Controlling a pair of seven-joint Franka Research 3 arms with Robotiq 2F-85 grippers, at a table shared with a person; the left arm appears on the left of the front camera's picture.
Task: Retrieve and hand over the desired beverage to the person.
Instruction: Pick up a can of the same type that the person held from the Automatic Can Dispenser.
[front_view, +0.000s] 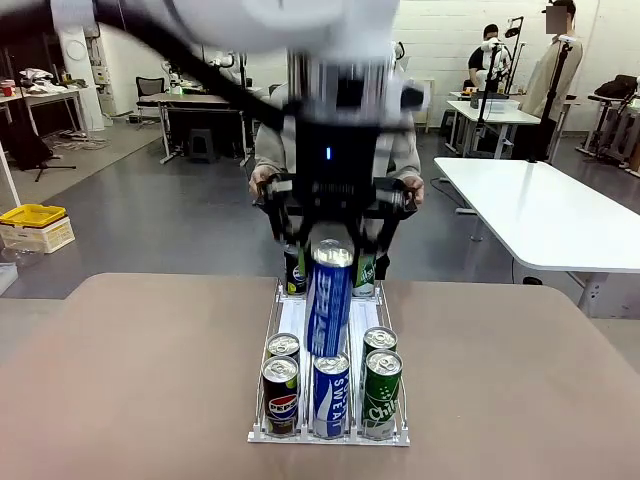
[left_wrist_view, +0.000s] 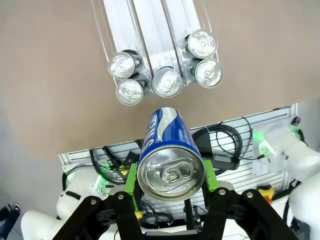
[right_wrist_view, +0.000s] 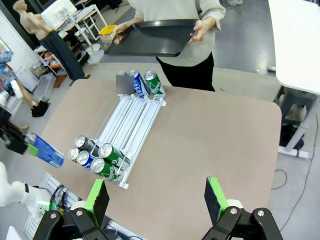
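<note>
Left gripper (left_wrist_view: 170, 177), lower centre, clamped on a blue can (left_wrist_view: 165, 135) above the rack (left_wrist_view: 150, 25). Right gripper (right_wrist_view: 157, 200) spread wide, empty. Person (right_wrist_view: 175, 10) at top holds a tray (right_wrist_view: 150, 40) — the can, gripped near its top, might slip in transit.

Brown table (right_wrist_view: 210, 135) under clear can rack (right_wrist_view: 132, 117)

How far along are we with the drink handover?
Done: the blue can is out of the rack. In hand: the left gripper clamps it above the rack. Left: reach the black tray the person holds out at the far side.
</note>
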